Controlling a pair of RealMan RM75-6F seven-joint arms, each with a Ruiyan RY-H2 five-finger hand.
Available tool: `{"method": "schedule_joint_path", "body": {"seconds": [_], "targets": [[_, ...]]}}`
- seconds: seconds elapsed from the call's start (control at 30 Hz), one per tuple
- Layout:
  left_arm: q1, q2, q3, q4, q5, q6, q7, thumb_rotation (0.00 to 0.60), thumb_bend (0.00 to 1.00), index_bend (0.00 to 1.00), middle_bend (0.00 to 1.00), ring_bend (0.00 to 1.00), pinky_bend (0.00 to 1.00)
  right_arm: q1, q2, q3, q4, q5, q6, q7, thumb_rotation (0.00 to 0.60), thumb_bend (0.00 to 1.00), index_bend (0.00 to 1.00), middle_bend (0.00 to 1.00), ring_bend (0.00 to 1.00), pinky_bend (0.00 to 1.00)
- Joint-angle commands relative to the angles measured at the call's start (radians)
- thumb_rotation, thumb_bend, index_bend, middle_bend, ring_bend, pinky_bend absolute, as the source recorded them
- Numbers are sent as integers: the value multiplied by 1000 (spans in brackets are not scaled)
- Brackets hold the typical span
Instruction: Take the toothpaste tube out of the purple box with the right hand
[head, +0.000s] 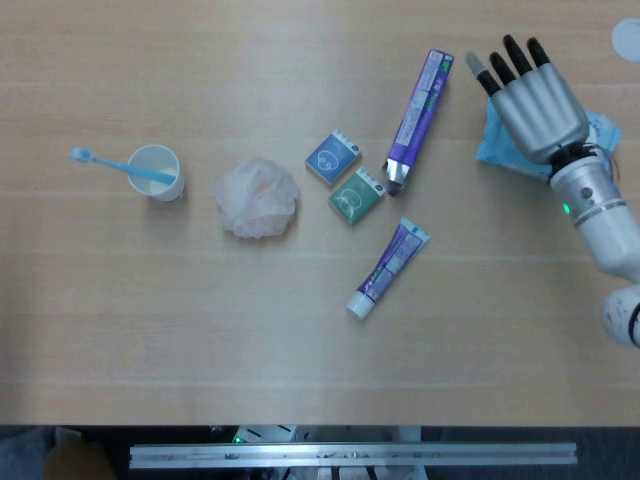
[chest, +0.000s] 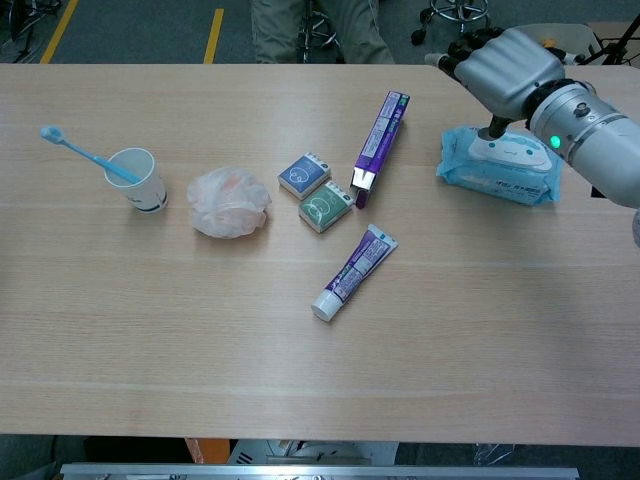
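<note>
The purple box (head: 417, 115) (chest: 378, 139) lies flat on the table with its open end toward the green packet. The toothpaste tube (head: 387, 269) (chest: 353, 272) lies outside it, white cap toward the front edge. My right hand (head: 533, 98) (chest: 503, 68) hovers to the right of the box with its fingers stretched out and apart, holding nothing. It hangs over a blue wipes pack (head: 590, 135) (chest: 500, 166). My left hand shows in neither view.
A blue packet (head: 333, 158) and a green packet (head: 356, 195) lie beside the box's open end. A pink bath pouf (head: 256, 198) sits left of them. A white cup (head: 156, 172) with a blue toothbrush (head: 104, 163) stands at the far left.
</note>
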Motion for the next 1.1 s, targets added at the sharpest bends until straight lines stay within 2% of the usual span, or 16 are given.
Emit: {"method": "schedule_joint_path", "body": {"seconds": [0.03, 0.2, 0.33, 0.53, 0.83, 1.1], "targets": [[-5, -3, -2, 3, 5, -4, -2, 600, 319, 0, 0, 0, 45, -107, 109, -44, -125, -81, 127, 90, 600, 152, 30, 178, 62, 156], [-22, -11, -4, 0, 20, -19, 3, 600, 319, 0, 0, 0, 45, -232, 200, -90, -198, -188, 275, 222, 600, 151, 122, 221, 86, 161], [-34, -27, -3, 3, 39, -27, 7, 600, 319, 0, 0, 0, 45, -329, 236, -116, -181, -256, 383, 345, 600, 153, 272, 321, 146, 186], [-56, -44, -11, -7, 51, -39, 36, 600, 319, 0, 0, 0, 45, -480, 273, -147, -161, -296, 529, 467, 600, 153, 330, 350, 203, 231], [-63, -87, -9, -1, 88, -17, 81, 600, 319, 0, 0, 0, 45, -625, 331, -192, -171, -356, 622, 535, 600, 153, 364, 365, 231, 266], [-54, -84, -9, -9, 83, 1, 89, 600, 319, 0, 0, 0, 45, -679, 325, -178, -151, -383, 632, 569, 600, 153, 377, 366, 231, 266]]}}
